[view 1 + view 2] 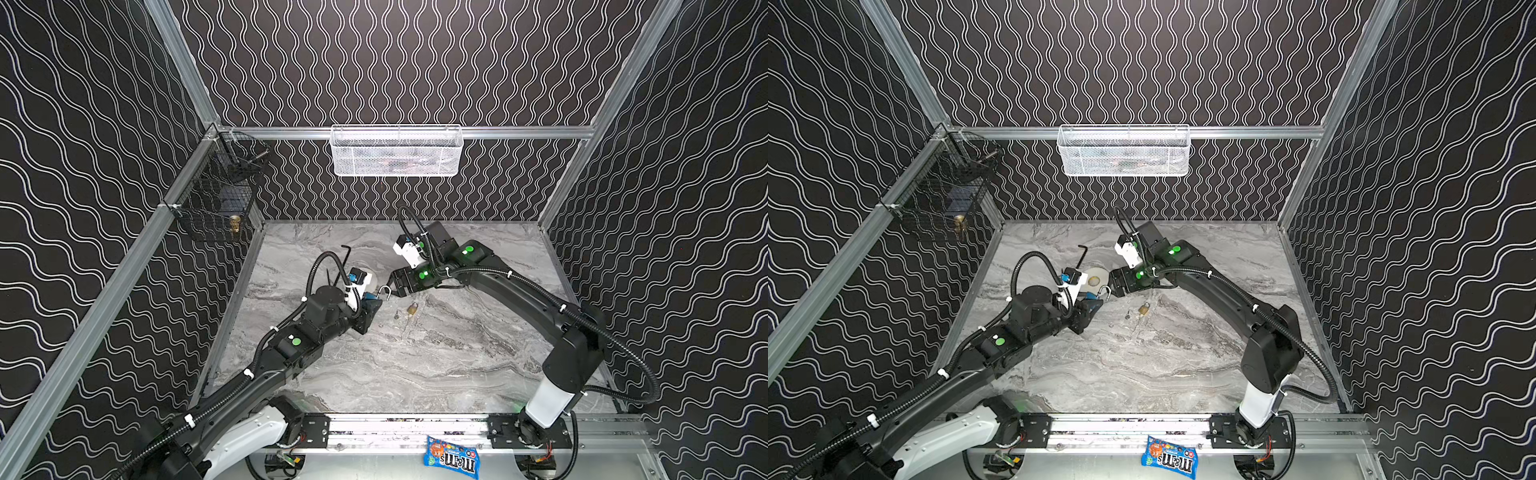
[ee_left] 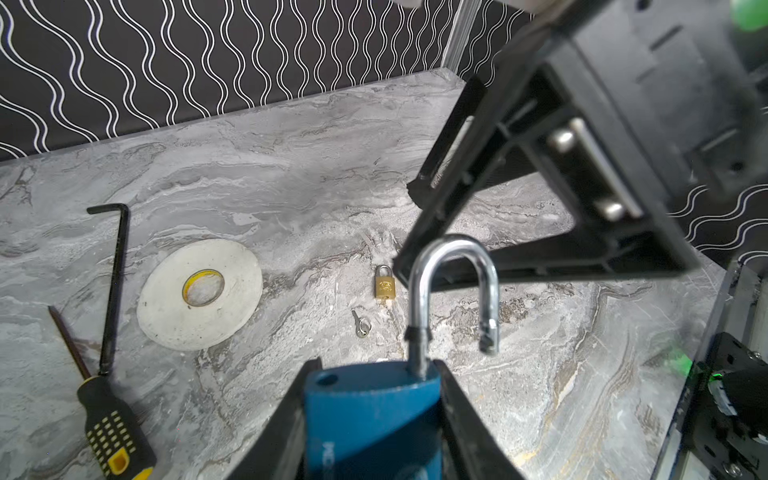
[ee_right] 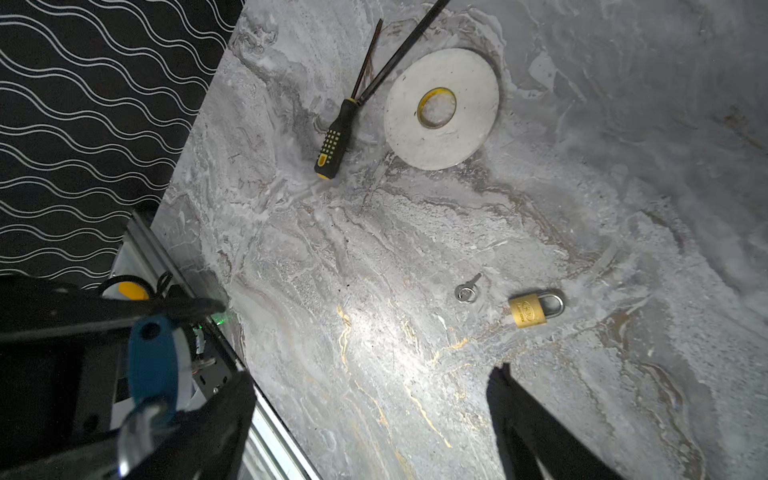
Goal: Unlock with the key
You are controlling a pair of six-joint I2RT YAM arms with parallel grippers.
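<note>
Both top views give you only a glint of the steel shackle (image 1: pixel 385 286) between the arms; the left wrist view shows you the blue padlock (image 2: pixel 374 415) clamped in the left gripper (image 2: pixel 376 374), its smooth rounded hoop free at one end. The right gripper (image 3: pixel 376 374) stands spread wide, just beside that shackle. The small silver key (image 3: pixel 467 291) lies on the marbled table (image 3: pixel 374 249) near a brass padlock (image 3: pixel 532 309)

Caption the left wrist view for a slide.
The jaws grip a blue padlock, shackle open; brass padlock and key on table.
</note>
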